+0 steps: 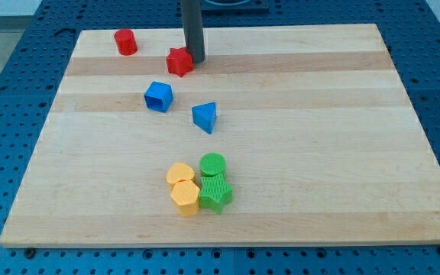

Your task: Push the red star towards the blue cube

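Seemingly touching: my tip (195,58), red star (179,61).

Dark rod upright (entering from the view's top), my tip (195,59) low on the board

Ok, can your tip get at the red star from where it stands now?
Probably yes. My tip stands right at the red star, on its right, seemingly touching, with nothing between them. The blue cube lies below and left of the star, across bare board.
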